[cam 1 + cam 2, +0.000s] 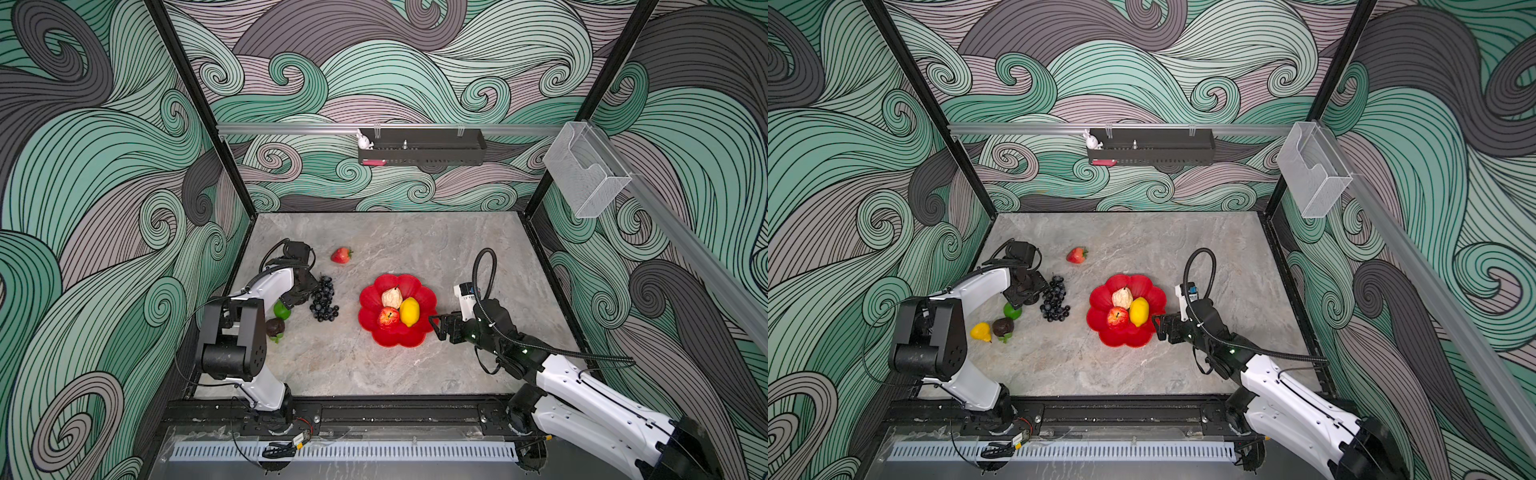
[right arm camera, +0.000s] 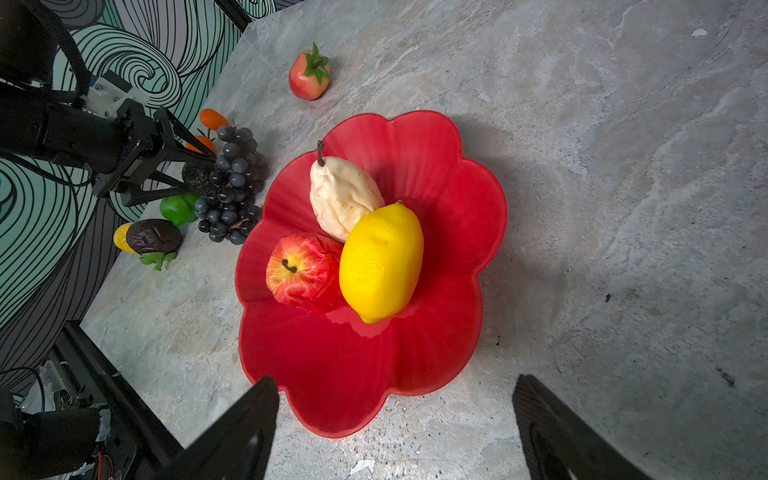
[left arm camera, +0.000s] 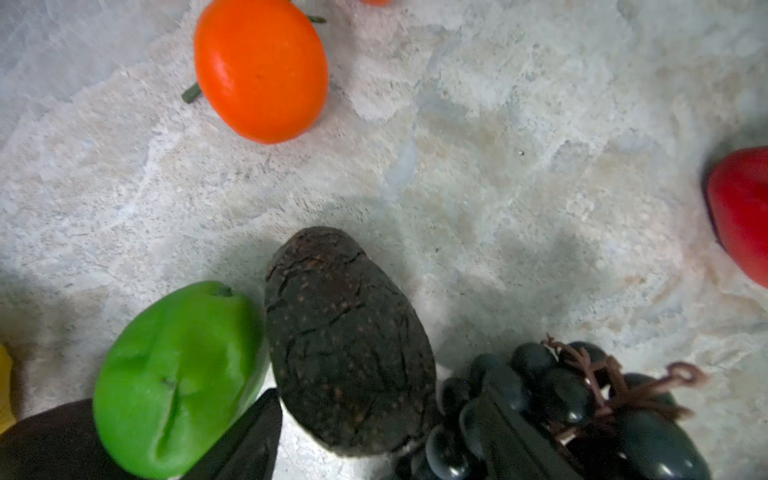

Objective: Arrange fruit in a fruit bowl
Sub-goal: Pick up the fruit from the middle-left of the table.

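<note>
Bright, even light from above, soft grey shadow falling beside the fruit bowl, wet-looking glare on its glossy red floor, grape bunch smeared and out of focus close to the left wrist lens, wide-angle stretch toward the wrist views' edges.

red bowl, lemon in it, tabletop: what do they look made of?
Bowl: likely moulded plastic, glossy; bright highlights on its ribbed petals.
Lemon: probably plastic or foam, satin, finely dimpled skin.
Tabletop: grey veined stone look, matte; stone or laminate, cannot tell.
</note>
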